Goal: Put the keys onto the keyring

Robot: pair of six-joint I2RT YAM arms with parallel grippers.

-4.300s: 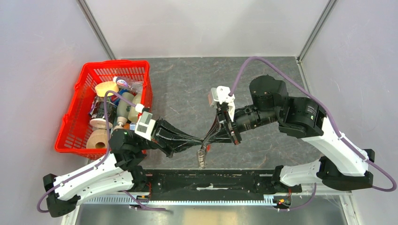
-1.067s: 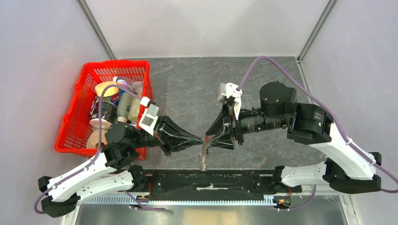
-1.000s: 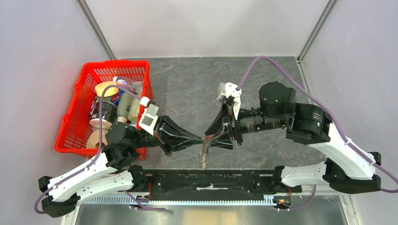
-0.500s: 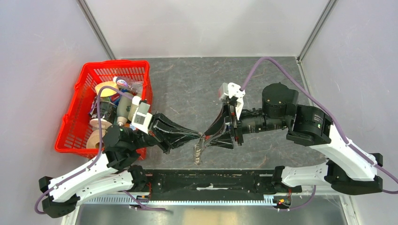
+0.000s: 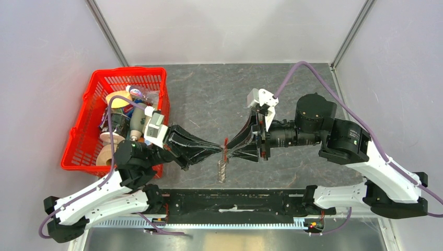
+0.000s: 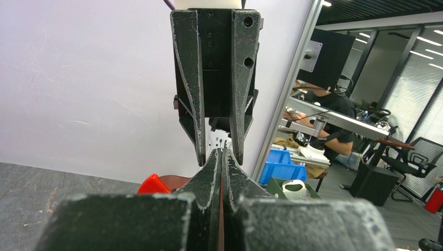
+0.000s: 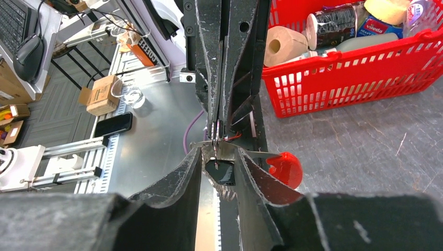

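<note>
My left gripper (image 5: 221,150) is shut on the keyring (image 5: 222,170), which hangs below its tips as a grey loop edged with small rings (image 7: 228,194). The keyring's red strip (image 7: 284,168) sticks out to one side; its end also shows in the left wrist view (image 6: 153,184). A thin silver key (image 7: 215,137) hangs at the left gripper's tips, with the small black fob (image 7: 221,172) under it. My right gripper (image 7: 217,152) faces the left one tip to tip. Its jaws stand open on either side of the fob, a gap showing on one side.
A red basket (image 5: 86,137) full of bottles, paper rolls and packets stands at the left of the grey table, just behind my left arm. The black rail (image 5: 230,201) of the arm bases runs along the near edge below the hanging keyring.
The right gripper's jaws have opened round the fob. My left gripper has risen a little with the keyring, which swung under it. The right wrist drew slightly right.
</note>
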